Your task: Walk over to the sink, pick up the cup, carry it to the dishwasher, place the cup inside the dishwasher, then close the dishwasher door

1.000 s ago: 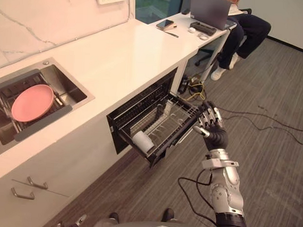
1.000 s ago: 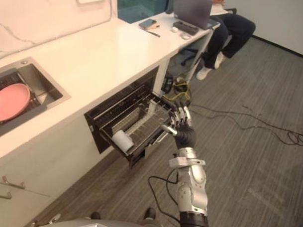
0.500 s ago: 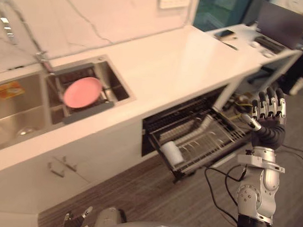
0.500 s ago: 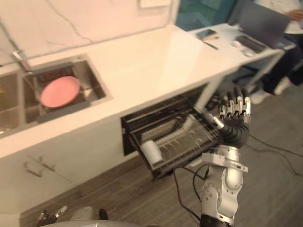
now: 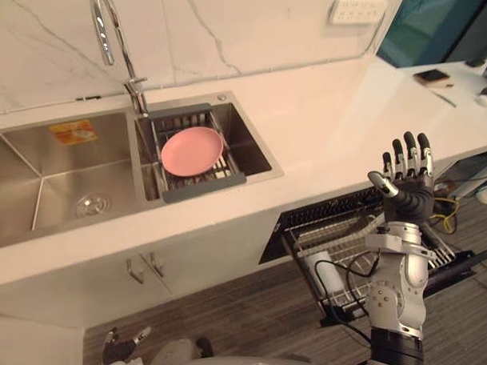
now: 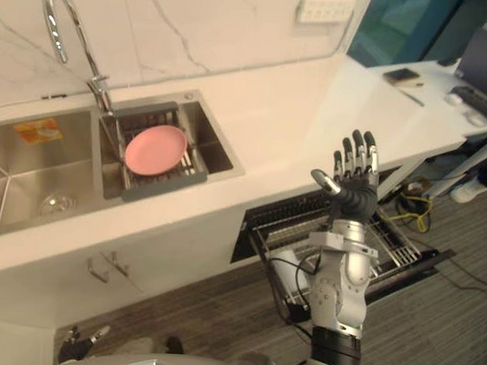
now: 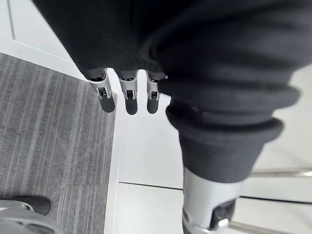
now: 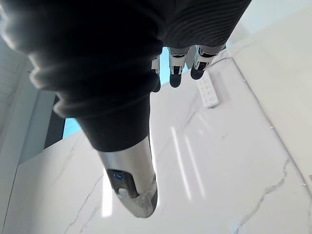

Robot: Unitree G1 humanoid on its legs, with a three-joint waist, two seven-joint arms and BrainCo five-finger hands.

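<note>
A white cup [image 5: 319,268] lies on its side in the pulled-out dishwasher rack [image 5: 349,238] under the counter, at the rack's left front corner. The dishwasher's dark front [image 5: 465,266] stands open to the right. My right hand [image 5: 407,188] is raised upright in front of the counter edge, above the rack, open with straight fingers [image 8: 178,63] and holding nothing. My left hand [image 5: 122,346] hangs low by the cabinet fronts, with its straight fingers [image 7: 127,95] empty above the floor.
A pink plate [image 5: 192,150] rests in a grey drain rack [image 5: 203,181] in the double sink [image 5: 35,191], under a tall faucet [image 5: 109,34]. A phone [image 5: 433,76] lies on the far counter. Yellow and black cables [image 5: 446,212] lie on the floor by the dishwasher.
The camera has swung left, bringing the whole sink into view. My right hand has lifted a little, staying above counter height. The cup stays in the rack.
</note>
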